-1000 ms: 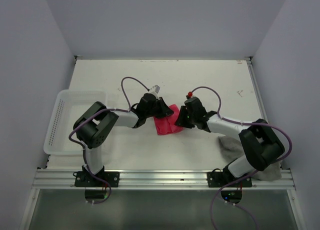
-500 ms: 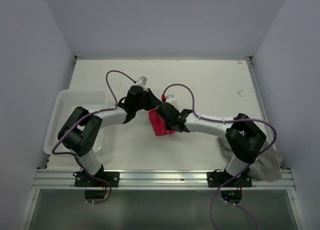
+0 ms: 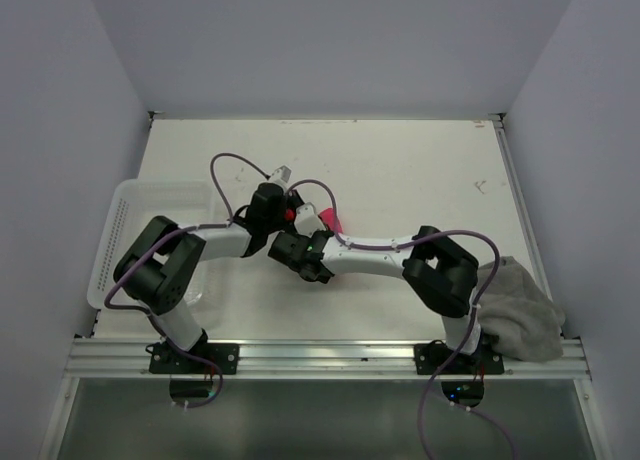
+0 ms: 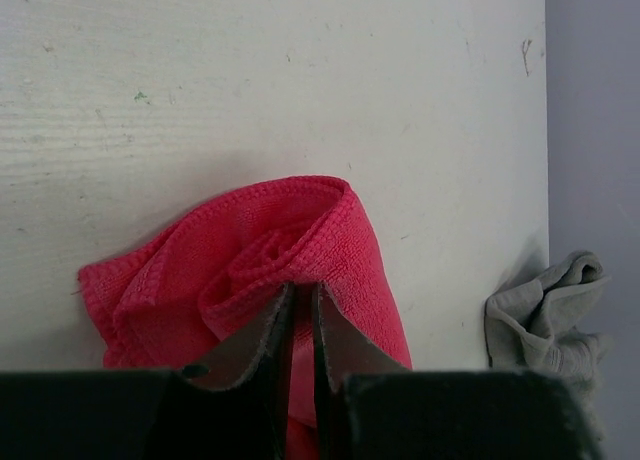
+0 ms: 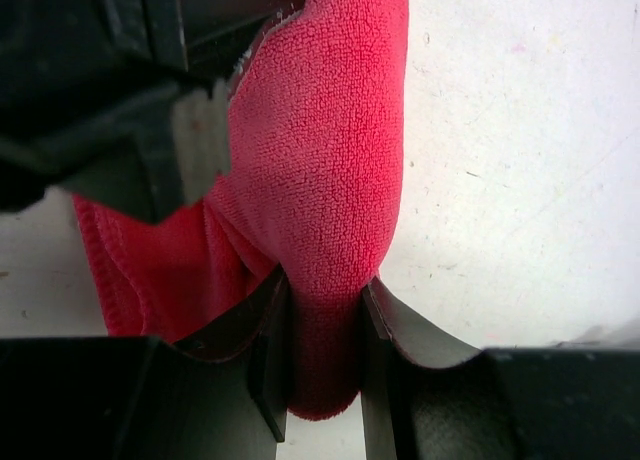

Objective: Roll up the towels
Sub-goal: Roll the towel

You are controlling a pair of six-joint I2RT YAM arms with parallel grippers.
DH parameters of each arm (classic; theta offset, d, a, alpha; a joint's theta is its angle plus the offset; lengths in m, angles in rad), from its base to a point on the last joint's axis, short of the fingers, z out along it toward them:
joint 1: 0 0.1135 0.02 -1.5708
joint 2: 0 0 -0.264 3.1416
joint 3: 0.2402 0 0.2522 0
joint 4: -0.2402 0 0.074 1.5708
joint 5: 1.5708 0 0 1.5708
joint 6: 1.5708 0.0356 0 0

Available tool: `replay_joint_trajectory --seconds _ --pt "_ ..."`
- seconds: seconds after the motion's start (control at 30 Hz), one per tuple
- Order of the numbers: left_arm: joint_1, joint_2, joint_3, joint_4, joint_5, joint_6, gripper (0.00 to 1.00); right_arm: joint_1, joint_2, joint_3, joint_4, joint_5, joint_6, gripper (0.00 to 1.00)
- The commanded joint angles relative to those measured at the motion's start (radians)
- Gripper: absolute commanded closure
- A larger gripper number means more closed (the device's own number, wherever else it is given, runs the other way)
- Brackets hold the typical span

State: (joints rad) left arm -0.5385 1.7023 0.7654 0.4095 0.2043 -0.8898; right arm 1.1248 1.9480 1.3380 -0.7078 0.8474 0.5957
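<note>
The pink-red towel [image 4: 250,255] is bunched into a loose roll near the table's middle. From above, only a sliver of the pink-red towel [image 3: 334,221] shows past the two wrists. My left gripper [image 4: 300,288] is shut on a thin fold at the roll's near side. My right gripper [image 5: 325,280] is shut on a thick fold of the pink-red towel [image 5: 320,160], close beside the left gripper's fingers [image 5: 150,90]. The grey towel [image 3: 520,305] lies crumpled at the near right, apart from both grippers; the left wrist view also catches this grey towel [image 4: 550,310].
A white perforated basket [image 3: 125,230] stands at the left edge, next to the left arm. The right arm's forearm [image 3: 375,252] stretches leftward across the near middle. Walls close the table [image 3: 400,160] in on three sides.
Both grippers have carried the pink-red towel leftward, and it is now bunched up and mostly hidden under them. The right arm has stretched far left, uncovering the grey towel.
</note>
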Motion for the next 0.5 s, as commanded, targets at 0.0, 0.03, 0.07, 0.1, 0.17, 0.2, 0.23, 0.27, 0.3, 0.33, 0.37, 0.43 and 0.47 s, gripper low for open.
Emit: replay_joint_trajectory --seconds 0.0,0.03,0.07,0.1,0.17,0.2,0.23,0.27,0.3,0.33,0.37,0.43,0.47 --pt "-0.002 -0.052 -0.029 0.075 0.029 -0.024 0.85 0.01 0.015 0.05 -0.058 0.059 0.032 0.77" --pt "0.0 -0.059 -0.032 0.075 0.029 -0.024 0.85 0.009 0.017 0.053 -0.058 0.058 0.036 0.77" --pt "-0.001 -0.072 -0.037 0.072 0.032 -0.024 0.85 0.007 0.02 0.056 -0.058 0.053 0.036 0.76" --pt "-0.002 -0.079 -0.037 0.058 0.027 -0.021 0.85 0.009 0.02 0.061 -0.058 0.055 0.038 0.76" --pt "-0.002 -0.105 -0.041 0.045 0.023 -0.012 0.85 0.01 0.022 0.062 -0.067 0.056 0.042 0.76" --pt "-0.002 -0.115 -0.044 0.035 0.021 -0.012 0.85 0.009 0.023 0.066 -0.071 0.058 0.049 0.76" --pt "-0.002 -0.125 -0.049 0.035 0.021 -0.012 0.85 0.007 0.025 0.069 -0.087 0.062 0.058 0.76" --pt "0.0 -0.142 -0.055 0.035 0.024 -0.011 0.85 0.009 0.026 0.07 -0.088 0.062 0.065 0.76" --pt "0.0 -0.147 -0.058 0.035 0.027 -0.017 0.85 0.009 0.022 0.07 -0.088 0.059 0.069 0.76" --pt "0.0 -0.153 -0.061 0.037 0.029 -0.018 0.85 0.007 0.02 0.067 -0.085 0.056 0.073 0.76" --pt "0.0 -0.159 -0.067 0.038 0.036 -0.021 0.85 0.007 0.017 0.066 -0.079 0.045 0.078 0.76" --pt "-0.002 -0.162 -0.077 0.057 0.047 -0.038 0.84 0.007 0.003 0.053 -0.052 0.035 0.076 0.76" --pt "-0.002 -0.158 -0.084 0.066 0.058 -0.05 0.84 0.009 -0.001 0.049 -0.042 0.021 0.073 0.76"
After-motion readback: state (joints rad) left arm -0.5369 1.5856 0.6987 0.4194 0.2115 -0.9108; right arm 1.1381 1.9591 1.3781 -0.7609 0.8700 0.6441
